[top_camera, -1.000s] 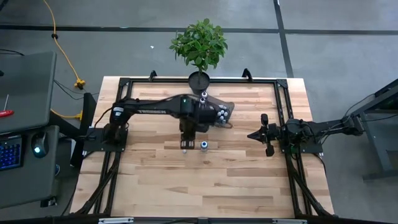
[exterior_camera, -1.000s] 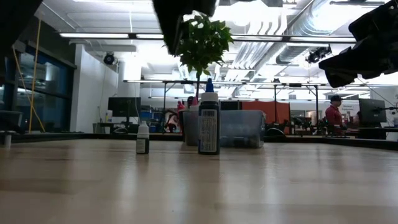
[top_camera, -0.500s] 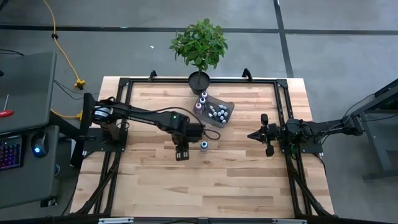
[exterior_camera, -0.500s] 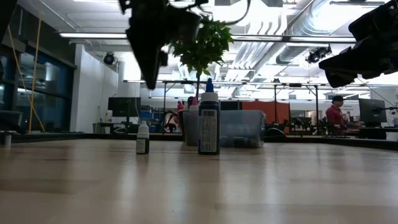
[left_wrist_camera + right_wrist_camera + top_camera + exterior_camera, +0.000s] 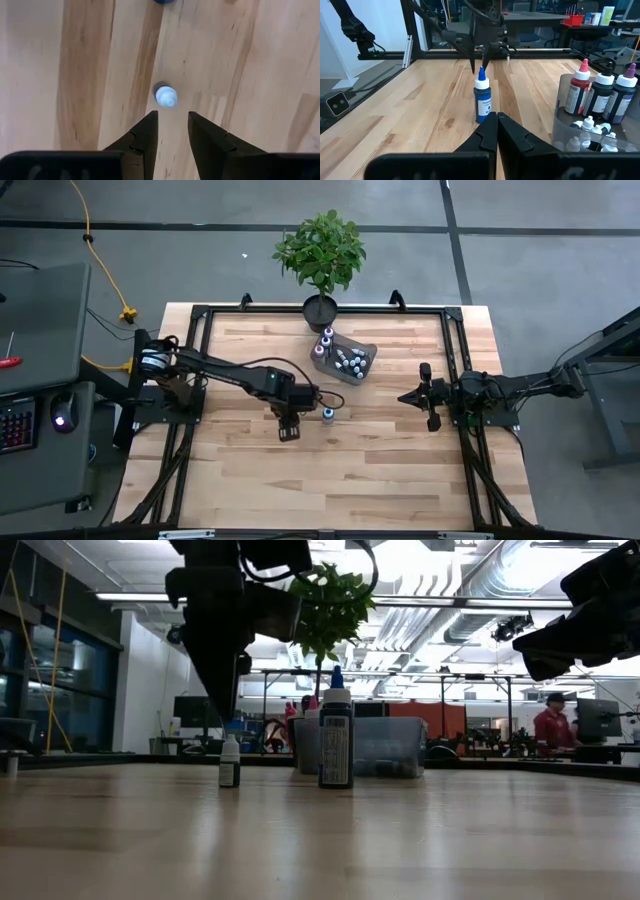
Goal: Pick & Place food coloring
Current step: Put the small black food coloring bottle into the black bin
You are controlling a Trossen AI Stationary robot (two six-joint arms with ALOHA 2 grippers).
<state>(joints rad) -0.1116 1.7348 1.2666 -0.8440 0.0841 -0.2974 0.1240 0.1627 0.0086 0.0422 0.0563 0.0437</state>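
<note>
A tiny white-capped food coloring bottle (image 5: 166,96) stands upright on the wooden table; it also shows in the low view (image 5: 229,762). My left gripper (image 5: 170,116) is open above it, fingers pointing down, and touches nothing; in the low view (image 5: 215,675) its tips hang above the cap. A taller blue-capped bottle (image 5: 328,414) stands to its right and shows in the right wrist view (image 5: 481,97). My right gripper (image 5: 496,120) is shut and empty at the table's right side (image 5: 403,396).
A clear plastic bin (image 5: 345,362) with several more bottles stands at the far middle; red, white and purple caps show in the right wrist view (image 5: 602,95). A potted plant (image 5: 320,255) stands at the far edge. A black frame (image 5: 455,360) borders the table.
My left gripper has moved toward the table's near edge and a little left, and has come down over the tiny white-capped bottle. Both bottles have stayed where they were.
</note>
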